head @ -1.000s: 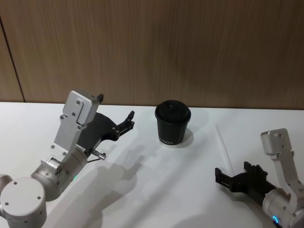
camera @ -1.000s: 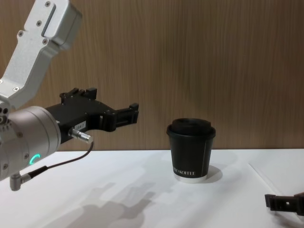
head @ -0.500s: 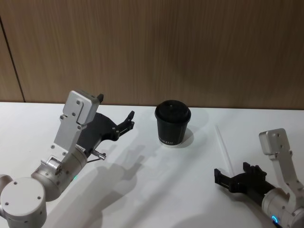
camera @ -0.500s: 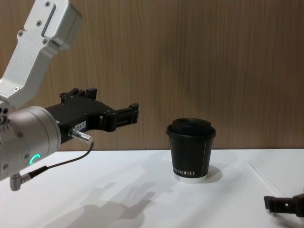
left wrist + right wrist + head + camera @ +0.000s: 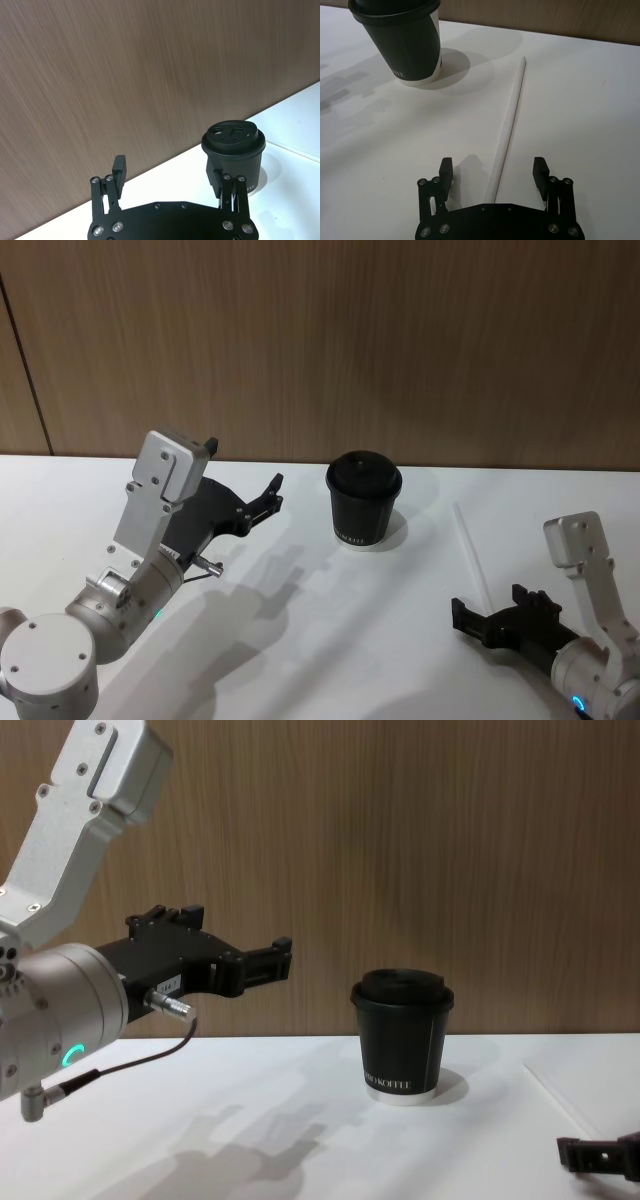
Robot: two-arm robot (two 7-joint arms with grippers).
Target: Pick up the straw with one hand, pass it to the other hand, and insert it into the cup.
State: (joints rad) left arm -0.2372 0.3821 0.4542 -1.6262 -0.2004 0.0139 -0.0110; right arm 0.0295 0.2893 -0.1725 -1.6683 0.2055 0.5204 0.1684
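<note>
Right wrist view | right end effector spread, straddling straw | left end effector spread, empty

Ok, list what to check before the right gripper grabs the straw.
1. Right gripper open: ok.
2. Straw lies flat on the table, its near end between that gripper's jaws: ok.
3. Straw apart from the cup: ok.
4. Cup upright, lid on: ok.
5. Left gripper open, raised left of the cup: ok.
6. Lid will admit the straw: cannot tell.
</note>
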